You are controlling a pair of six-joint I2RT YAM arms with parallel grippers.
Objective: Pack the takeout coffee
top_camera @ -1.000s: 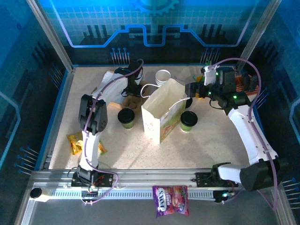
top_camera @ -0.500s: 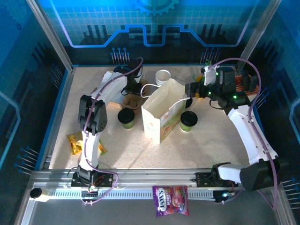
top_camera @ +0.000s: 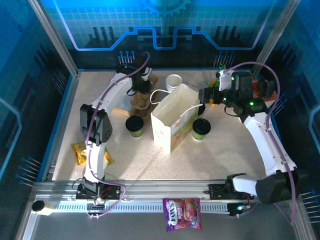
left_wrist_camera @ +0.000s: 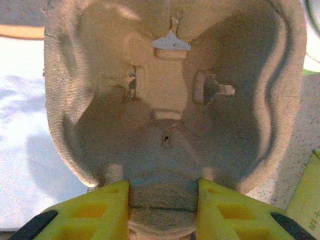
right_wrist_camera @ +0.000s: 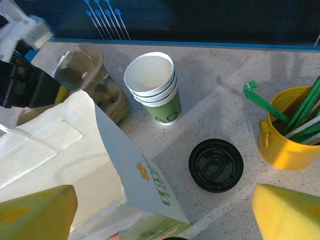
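Left jaws pinching the pulp cup carrier (left_wrist_camera: 170, 125) should keep it level nearing the paper bag (top_camera: 172, 132); right jaws gape wide.

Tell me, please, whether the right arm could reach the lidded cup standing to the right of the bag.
Probably yes. The right gripper is open and empty beside the top of the bag, and the cup stands nearby on the table, its lid uncovered; only the bag's side is close.

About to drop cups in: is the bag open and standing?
Open and upright: the bag stands on its base, its mouth spread wide toward the top camera.
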